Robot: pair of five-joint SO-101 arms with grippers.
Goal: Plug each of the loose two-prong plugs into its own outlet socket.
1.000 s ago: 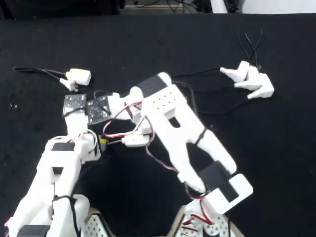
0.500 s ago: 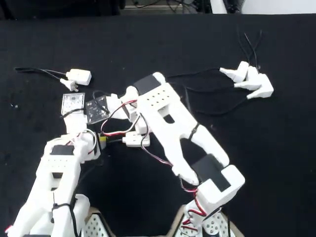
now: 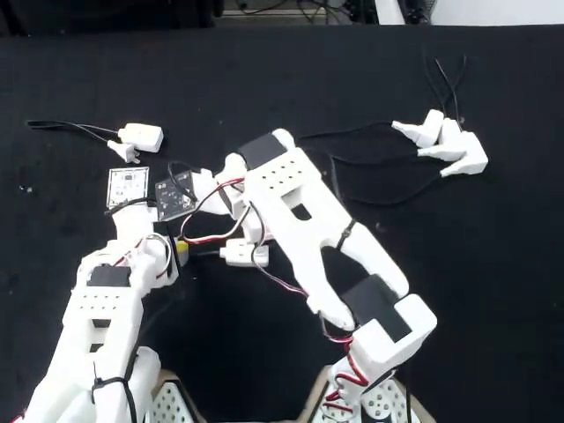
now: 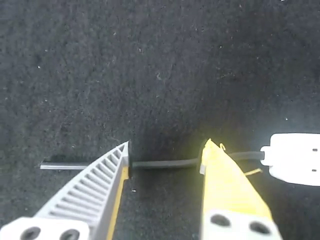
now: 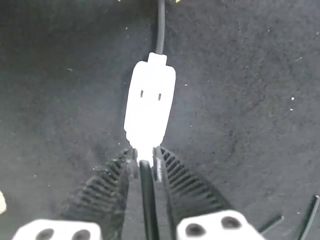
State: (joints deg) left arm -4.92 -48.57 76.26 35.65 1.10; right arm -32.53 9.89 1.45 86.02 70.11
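A white connector [image 3: 244,255] with two small slots lies on the black mat between the arms. In the right wrist view the right gripper [image 5: 145,157] is shut on the near end of the connector [image 5: 150,100], with a black cable running back between the fingers. The connector's other cable [image 4: 165,163] crosses between the tips of my left gripper [image 4: 165,155], which is open and straddles it, beside the connector's end [image 4: 295,157]. From above, the left gripper [image 3: 179,251] sits just left of the connector. A loose white two-prong plug [image 3: 139,137] lies at the far left.
A cluster of white plugs and sockets [image 3: 445,143] with thin black cables lies at the far right. Red and white arm wires [image 3: 264,264] hang near the connector. The mat's far edge [image 3: 282,25] runs along the back.
The right arm came down a little. The left arm drew back slightly. Little has moved in the last half second.
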